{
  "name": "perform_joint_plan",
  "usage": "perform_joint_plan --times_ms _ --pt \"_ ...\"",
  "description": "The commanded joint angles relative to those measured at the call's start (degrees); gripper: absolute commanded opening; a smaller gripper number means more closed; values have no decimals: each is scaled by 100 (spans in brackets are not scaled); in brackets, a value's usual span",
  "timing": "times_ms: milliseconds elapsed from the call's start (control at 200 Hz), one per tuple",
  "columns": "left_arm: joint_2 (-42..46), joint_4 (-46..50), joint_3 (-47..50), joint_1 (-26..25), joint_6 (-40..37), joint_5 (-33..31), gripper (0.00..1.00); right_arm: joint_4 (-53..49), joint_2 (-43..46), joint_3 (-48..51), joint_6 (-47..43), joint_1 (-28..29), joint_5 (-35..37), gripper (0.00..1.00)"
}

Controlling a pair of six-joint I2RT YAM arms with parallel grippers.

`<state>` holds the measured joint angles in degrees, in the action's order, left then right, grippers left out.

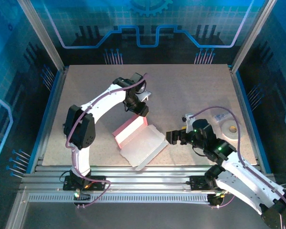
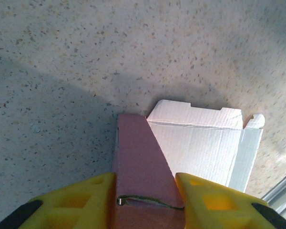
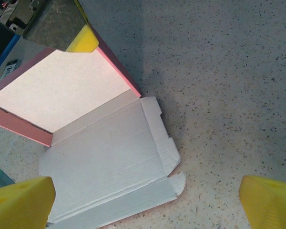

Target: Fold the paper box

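The paper box (image 1: 133,132) lies at mid-table, pink outside and pale inside. Its white lid panel (image 1: 146,147) is spread flat toward the near edge. My left gripper (image 1: 141,110) is shut on the box's far upright pink wall (image 2: 142,162), its yellow fingers (image 2: 88,200) pressed against both sides. Beyond the wall lies the white lid (image 2: 200,145) with its side flap. My right gripper (image 1: 173,137) hovers open just right of the lid. In the right wrist view, the right gripper (image 3: 145,205) spans the lid's corner flap (image 3: 174,183), apart from it, and the raised wall (image 3: 62,90) stands behind.
A white tape roll (image 1: 231,128) and a clear packet (image 1: 219,116) lie at the right, behind my right arm. Aluminium rails (image 1: 148,171) run along the table's near edge. Frame posts stand at the far corners.
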<state>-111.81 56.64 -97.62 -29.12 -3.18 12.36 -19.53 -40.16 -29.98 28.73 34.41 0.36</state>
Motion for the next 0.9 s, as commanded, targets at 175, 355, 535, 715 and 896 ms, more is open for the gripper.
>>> perform_joint_plan --times_ms 175,355,535,715,896 --pt "979 -1256 962 812 1655 1215 38 -534 -95 -109 355 -701 -603 97" --pt "1566 -2763 2322 1453 3152 1846 38 -479 -313 -182 428 -807 -1036 88" --pt "2096 -4199 3624 1794 4340 2059 38 -345 -613 -197 327 -790 -1122 81" --pt "2630 -4863 4581 1947 4957 1936 38 -163 -911 -303 193 -780 -1261 73" --pt "3204 -5557 5624 2139 5816 1654 37 -56 -1213 -478 180 -548 -1327 64"
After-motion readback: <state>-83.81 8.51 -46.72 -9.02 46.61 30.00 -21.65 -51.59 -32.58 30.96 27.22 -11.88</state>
